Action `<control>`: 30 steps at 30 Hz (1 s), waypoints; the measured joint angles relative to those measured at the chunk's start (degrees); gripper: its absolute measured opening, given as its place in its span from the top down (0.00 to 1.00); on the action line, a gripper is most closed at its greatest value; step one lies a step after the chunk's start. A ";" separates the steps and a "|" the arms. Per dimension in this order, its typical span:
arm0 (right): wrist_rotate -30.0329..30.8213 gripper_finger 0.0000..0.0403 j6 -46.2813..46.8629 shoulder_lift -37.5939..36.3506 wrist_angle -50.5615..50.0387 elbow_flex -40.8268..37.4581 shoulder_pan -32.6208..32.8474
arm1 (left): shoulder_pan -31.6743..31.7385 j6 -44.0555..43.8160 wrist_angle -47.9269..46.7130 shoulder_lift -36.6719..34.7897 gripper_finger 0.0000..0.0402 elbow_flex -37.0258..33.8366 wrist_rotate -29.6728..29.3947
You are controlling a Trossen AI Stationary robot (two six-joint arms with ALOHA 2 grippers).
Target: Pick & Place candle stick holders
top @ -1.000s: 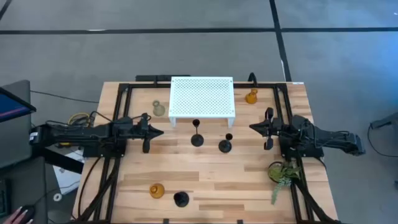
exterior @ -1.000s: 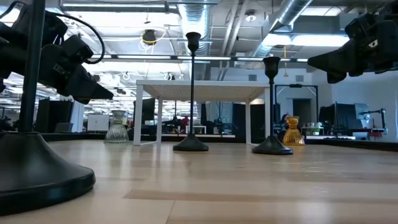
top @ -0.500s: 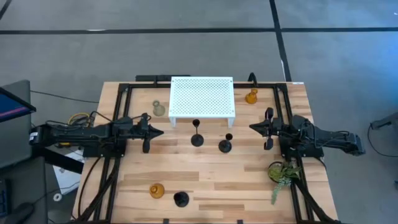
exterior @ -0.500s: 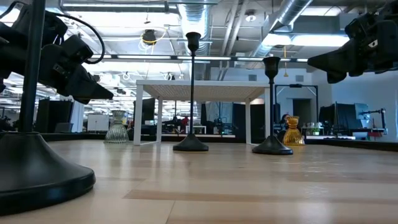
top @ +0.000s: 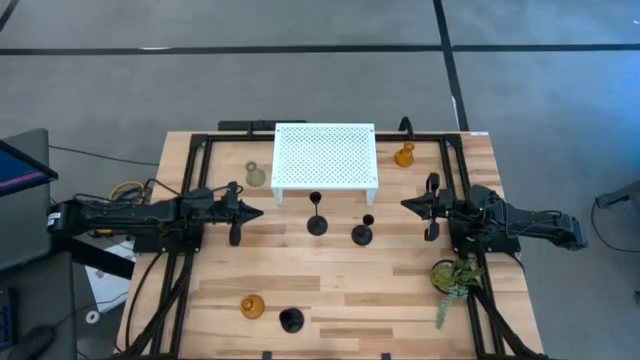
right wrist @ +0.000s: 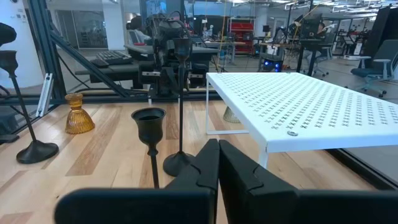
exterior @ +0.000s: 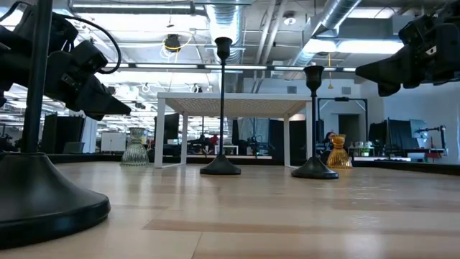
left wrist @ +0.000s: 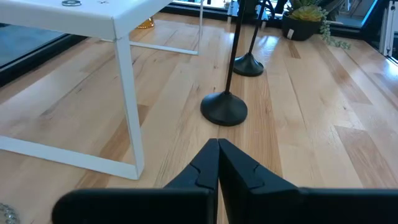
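Two black thin-stemmed holders stand on their round bases mid-table: the taller (top: 316, 222) and the shorter (top: 362, 235). A clear glass holder (top: 256, 175) and an amber one (top: 404, 155) stand on either side of the white stand. A second amber holder (top: 252, 307) and a third black one (top: 291, 320) stand near the front edge. My left gripper (top: 258, 212) is shut and empty, left of the taller holder. My right gripper (top: 405, 205) is shut and empty, right of the shorter one. Both hover above the table (exterior: 128, 111) (exterior: 359, 70).
A white perforated stand (top: 325, 155) on four legs stands at the back centre. A green plant sprig in a dark pot (top: 455, 278) sits at the right front. A black frame (top: 195, 160) runs along the table's sides. The two mid-table black holders stand between the two arms.
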 joint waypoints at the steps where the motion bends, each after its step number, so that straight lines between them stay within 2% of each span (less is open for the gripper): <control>1: 0.00 1.00 0.01 0.00 0.00 -0.01 0.00 | 0.01 0.00 0.00 0.00 0.98 0.00 -0.01; 30: 0.00 1.00 0.00 0.00 0.00 -0.01 0.00 | 0.01 0.00 0.00 -0.01 0.98 0.00 0.00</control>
